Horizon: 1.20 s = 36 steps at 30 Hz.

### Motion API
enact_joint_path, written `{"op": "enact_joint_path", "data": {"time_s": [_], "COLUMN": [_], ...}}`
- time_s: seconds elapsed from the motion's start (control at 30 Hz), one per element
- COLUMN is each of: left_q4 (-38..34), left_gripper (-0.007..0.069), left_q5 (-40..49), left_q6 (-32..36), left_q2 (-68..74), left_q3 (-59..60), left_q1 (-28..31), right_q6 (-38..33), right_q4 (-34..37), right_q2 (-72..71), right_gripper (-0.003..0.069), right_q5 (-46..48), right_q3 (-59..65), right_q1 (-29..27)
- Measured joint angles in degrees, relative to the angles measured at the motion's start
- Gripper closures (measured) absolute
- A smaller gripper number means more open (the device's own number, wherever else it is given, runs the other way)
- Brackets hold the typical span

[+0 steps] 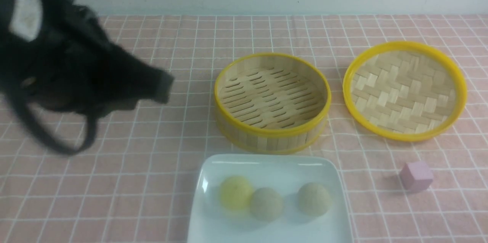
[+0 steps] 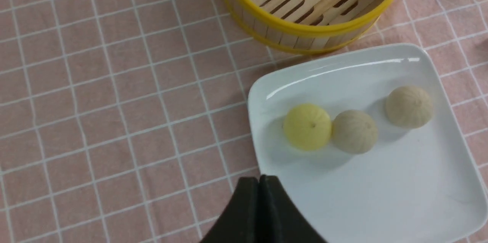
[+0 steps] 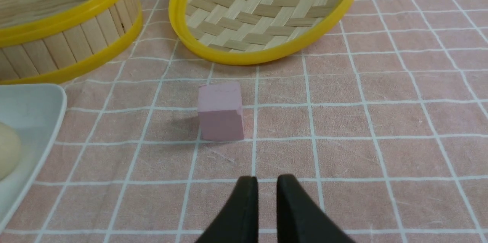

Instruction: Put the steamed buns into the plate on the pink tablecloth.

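Two pale beige-green steamed buns (image 1: pixel 266 203) (image 1: pixel 313 198) lie on the white square plate (image 1: pixel 267 161) at the front of the pink tablecloth (image 1: pixel 152 159), beside a yellow bun (image 1: pixel 236 192). In the left wrist view the buns (image 2: pixel 354 131) (image 2: pixel 409 106) and the plate (image 2: pixel 381 197) show clearly. My left gripper (image 1: pixel 164 86) is raised at the left, blurred; the left wrist view shows it (image 2: pixel 260 182) shut and empty over the plate's near corner. My right gripper (image 3: pixel 267 182) is out of the front view; its fingers stand a slim gap apart, empty, over bare cloth.
An empty slatted bamboo steamer basket (image 1: pixel 272 98) stands behind the plate. Its woven lid (image 1: pixel 404 90) lies upside down to the right. A small pink cube (image 1: pixel 416 175) sits right of the plate, just ahead of my right gripper in the right wrist view (image 3: pixel 221 111).
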Motion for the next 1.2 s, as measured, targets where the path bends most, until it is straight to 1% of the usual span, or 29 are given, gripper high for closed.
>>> {"op": "enact_joint_path", "data": {"time_s": [0.2,0.27,0.37,0.47,0.67,0.77,0.8,0.87,0.9,0.93,1.03,1.2], "left_q4": [0.2,0.2,0.5,1.4,3.1,4.2,4.2,4.4,4.4,4.5,4.6,4.7], "left_gripper": [0.0625,0.0625,0.0625,0.0625,0.0622,0.0619,0.0619,0.0619,0.0618,0.0615,0.0616,0.0616], "left_q5": [-10.6,-12.3,-13.1,-13.1,-15.1,-22.5,-23.1,-31.6,-32.1,-35.6,-38.3,-37.3], "left_q6": [-0.6,-1.5,-3.9,-5.4,-5.9,-6.8,-6.9,-9.1,-9.2,-9.9,-10.5,-10.5], "left_q2": [-14.7,-18.1,-23.5,-28.0,-34.0,-36.1,-36.1,-36.1,-36.1,-36.1,-36.1,-36.1], "left_q3": [18.5,22.3,27.3,29.2,29.9,32.5,32.5,35.2,35.4,36.7,38.0,38.2], "left_q1": [0.0,0.0,0.0,0.0,0.0,0.0,0.0,0.0,0.0,0.0,0.0,0.0], "right_q6": [0.0,0.0,0.0,0.0,0.0,0.0,0.0,0.0,0.0,0.0,0.0,0.0], "right_q4": [0.0,0.0,0.0,0.0,0.0,0.0,0.0,0.0,0.0,0.0,0.0,0.0], "right_q2": [0.0,0.0,0.0,0.0,0.0,0.0,0.0,0.0,0.0,0.0,0.0,0.0], "right_gripper": [0.0588,0.0587,0.0584,0.0578,0.0577,0.0570,0.0570,0.0564,0.0564,0.0561,0.0557,0.0555], "right_q5": [0.0,0.0,0.0,0.0,0.0,0.0,0.0,0.0,0.0,0.0,0.0,0.0], "right_q3": [0.0,0.0,0.0,0.0,0.0,0.0,0.0,0.0,0.0,0.0,0.0,0.0], "right_q1": [-0.3,-1.1,-3.9,-5.7,-6.0,-6.0,-6.0,-6.0,-6.0,-6.0,-6.0,-6.0]}}
